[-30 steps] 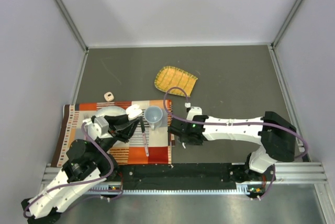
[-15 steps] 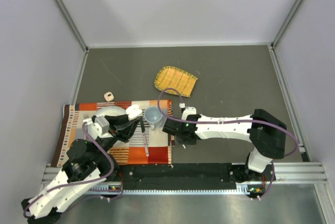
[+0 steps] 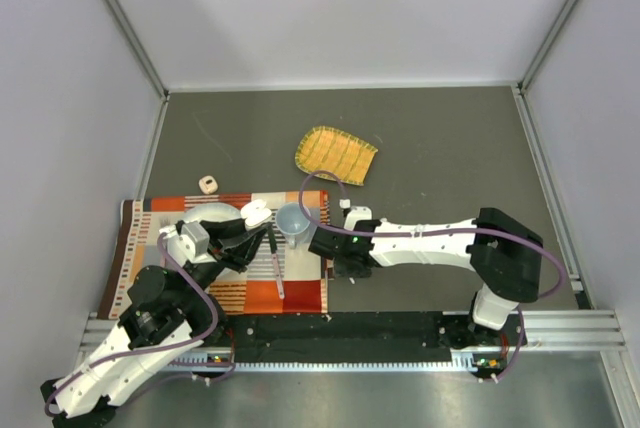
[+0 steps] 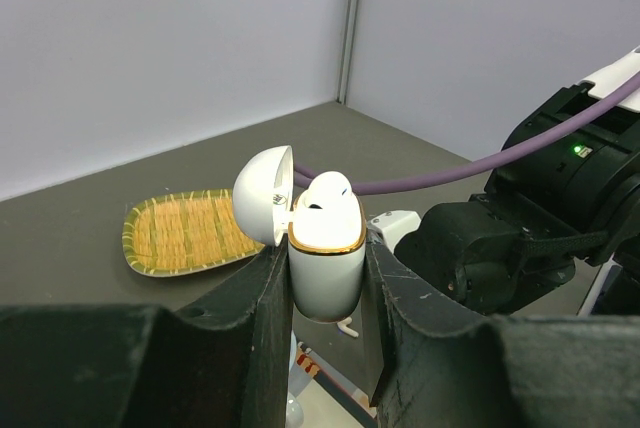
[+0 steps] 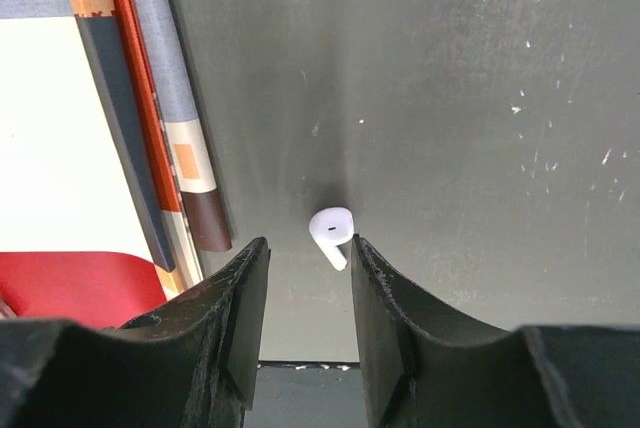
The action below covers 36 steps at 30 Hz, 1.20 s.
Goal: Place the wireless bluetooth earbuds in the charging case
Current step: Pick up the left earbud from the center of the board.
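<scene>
Inside open case [image 4: 326, 258], one earbud [image 4: 324, 191]

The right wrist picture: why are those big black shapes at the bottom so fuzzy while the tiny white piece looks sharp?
In the right wrist view, the black fingers sit too close to the lens and blur, while the earbud on the grey table is sharp, with a soft shadow. In the left wrist view likewise: blurred fingers, crisp charging case.

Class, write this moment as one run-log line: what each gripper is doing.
left gripper: shut on open charging case, one earbud inside | right gripper: jaws astride loose earbud on table, not gripping
</scene>
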Motion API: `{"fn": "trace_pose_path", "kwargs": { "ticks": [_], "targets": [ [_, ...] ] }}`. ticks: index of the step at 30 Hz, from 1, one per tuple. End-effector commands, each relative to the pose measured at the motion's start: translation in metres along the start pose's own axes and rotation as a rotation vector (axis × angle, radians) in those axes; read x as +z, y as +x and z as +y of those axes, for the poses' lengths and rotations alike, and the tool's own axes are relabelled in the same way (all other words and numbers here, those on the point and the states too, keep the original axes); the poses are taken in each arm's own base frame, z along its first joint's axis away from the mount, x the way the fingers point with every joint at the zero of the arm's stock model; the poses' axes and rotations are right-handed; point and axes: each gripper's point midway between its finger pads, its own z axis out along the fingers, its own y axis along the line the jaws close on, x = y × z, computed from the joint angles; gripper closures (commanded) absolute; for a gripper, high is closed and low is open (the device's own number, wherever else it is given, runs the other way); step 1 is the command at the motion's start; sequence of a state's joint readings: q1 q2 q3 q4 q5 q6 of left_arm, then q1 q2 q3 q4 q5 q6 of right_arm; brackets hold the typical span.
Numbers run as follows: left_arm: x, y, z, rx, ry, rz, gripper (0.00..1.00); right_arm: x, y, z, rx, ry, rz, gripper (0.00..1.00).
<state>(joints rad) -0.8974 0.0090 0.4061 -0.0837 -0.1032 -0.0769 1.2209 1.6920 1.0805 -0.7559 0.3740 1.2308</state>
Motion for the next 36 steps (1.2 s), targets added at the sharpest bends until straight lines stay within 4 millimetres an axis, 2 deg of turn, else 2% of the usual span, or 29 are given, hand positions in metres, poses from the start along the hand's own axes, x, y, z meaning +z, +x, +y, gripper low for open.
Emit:
{"fn": "trace_pose_path", "kwargs": {
  "ticks": [1, 6, 16, 36],
  "targets": [
    [-0.011, -0.040, 0.001, -0.020, -0.005, -0.138, 1.00, 0.003, -0.001, 0.006, 0.013, -0.022, 0.005, 0.62],
    [-0.011, -0.039, -0.001, -0.019, 0.005, -0.132, 1.00, 0.007, 0.000, 0.003, 0.016, -0.020, 0.014, 0.64],
    [-0.009, -0.037, -0.001, -0.024, 0.003, -0.128, 1.00, 0.006, -0.007, -0.004, 0.025, -0.013, -0.010, 0.60],
    [-0.008, -0.035, -0.001, -0.030, 0.002, -0.126, 1.00, 0.016, -0.001, -0.005, 0.012, -0.001, 0.026, 0.63]
  ]
}}
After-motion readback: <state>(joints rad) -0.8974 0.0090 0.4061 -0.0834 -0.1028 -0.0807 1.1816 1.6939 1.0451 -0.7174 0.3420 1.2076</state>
